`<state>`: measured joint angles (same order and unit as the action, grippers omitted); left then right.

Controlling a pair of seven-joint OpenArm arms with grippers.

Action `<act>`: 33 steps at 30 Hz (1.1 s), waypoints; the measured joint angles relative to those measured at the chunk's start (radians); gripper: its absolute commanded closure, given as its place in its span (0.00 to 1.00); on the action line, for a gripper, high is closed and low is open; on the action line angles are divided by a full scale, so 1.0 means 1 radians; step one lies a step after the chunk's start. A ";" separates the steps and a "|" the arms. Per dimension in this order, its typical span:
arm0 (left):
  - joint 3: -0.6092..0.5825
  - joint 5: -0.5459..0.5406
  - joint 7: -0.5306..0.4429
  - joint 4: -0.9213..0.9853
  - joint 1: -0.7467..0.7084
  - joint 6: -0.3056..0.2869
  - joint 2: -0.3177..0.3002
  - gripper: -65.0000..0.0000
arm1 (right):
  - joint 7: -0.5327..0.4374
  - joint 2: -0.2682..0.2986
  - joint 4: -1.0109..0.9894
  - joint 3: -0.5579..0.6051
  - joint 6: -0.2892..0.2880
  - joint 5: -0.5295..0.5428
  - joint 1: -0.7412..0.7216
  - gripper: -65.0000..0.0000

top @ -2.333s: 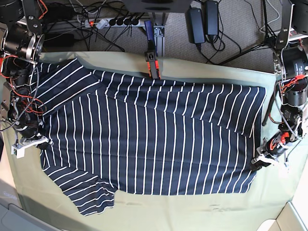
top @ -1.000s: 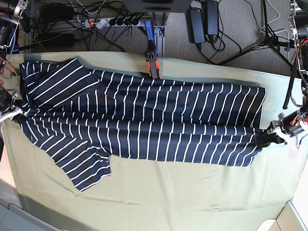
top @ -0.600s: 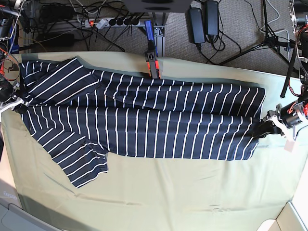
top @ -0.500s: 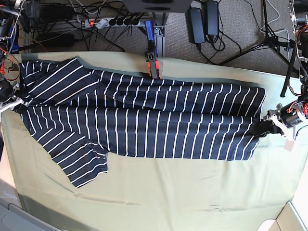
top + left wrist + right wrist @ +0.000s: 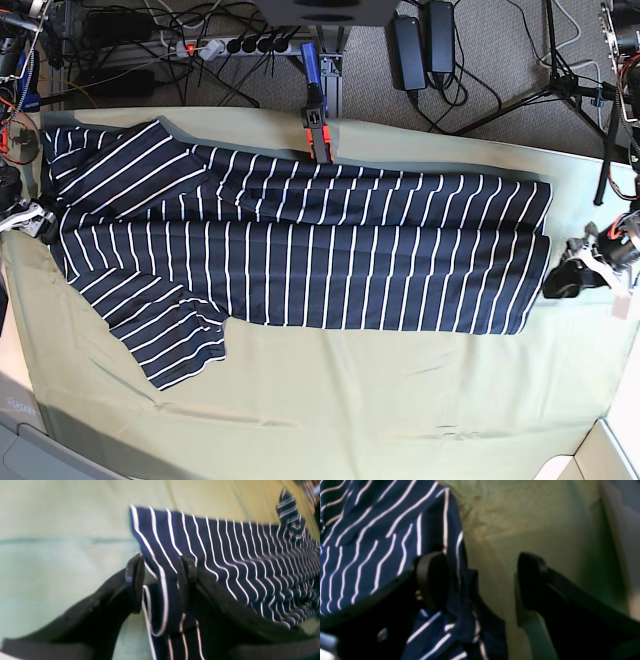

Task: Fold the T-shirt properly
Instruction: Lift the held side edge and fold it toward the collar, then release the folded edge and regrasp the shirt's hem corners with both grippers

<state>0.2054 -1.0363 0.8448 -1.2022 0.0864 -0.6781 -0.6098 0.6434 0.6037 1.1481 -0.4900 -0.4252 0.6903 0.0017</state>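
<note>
Two robot claws letting go of a striped T-shirt after folding it lengthwise on a green table cloth.

The T-shirt (image 5: 300,255) now lies as a long band across the far half of the table cloth (image 5: 380,400), its near edge brought up since a moment ago. The left gripper (image 5: 160,580) has its jaws parted around the hem; the right gripper (image 5: 482,580) is spread wide, cloth brushing one finger. First fold looks done.

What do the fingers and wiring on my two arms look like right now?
Both grippers carry matte black, curved fingers with rounded tips. In the base view, the left gripper has a white bracket with red-orange wiring; the right gripper shows white parts.
</note>
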 measured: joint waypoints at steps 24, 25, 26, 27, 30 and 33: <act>-0.220 0.285 -0.148 0.227 0.311 0.000 0.107 0.47 | 0.007 -0.005 -0.001 -0.029 0.000 -0.004 -0.188 0.33; -0.235 0.295 -0.155 0.236 0.315 0.000 0.116 0.47 | 0.006 -0.005 -0.001 -0.029 0.000 -0.003 -0.188 0.33; -0.246 0.317 -0.173 0.243 0.316 0.005 0.124 0.47 | 0.004 -0.005 -0.001 -0.029 0.000 -0.002 -0.188 0.33; -0.253 0.338 -0.187 0.250 0.316 0.018 0.131 0.47 | 0.004 -0.005 -0.001 -0.029 0.001 -0.002 -0.188 0.33; -0.253 0.382 -0.211 0.287 0.314 0.037 0.147 0.47 | 0.008 -0.008 -0.001 -0.029 0.000 0.000 -0.184 0.33; -0.253 0.383 -0.217 0.291 0.316 0.047 0.146 0.47 | 0.008 -0.006 -0.001 -0.029 0.000 0.005 -0.185 0.33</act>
<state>-0.0479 -0.6537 0.6273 -0.9112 0.4023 -0.6312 -0.4633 0.6514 0.5976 1.1473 -0.5186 -0.4252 0.6952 -0.1833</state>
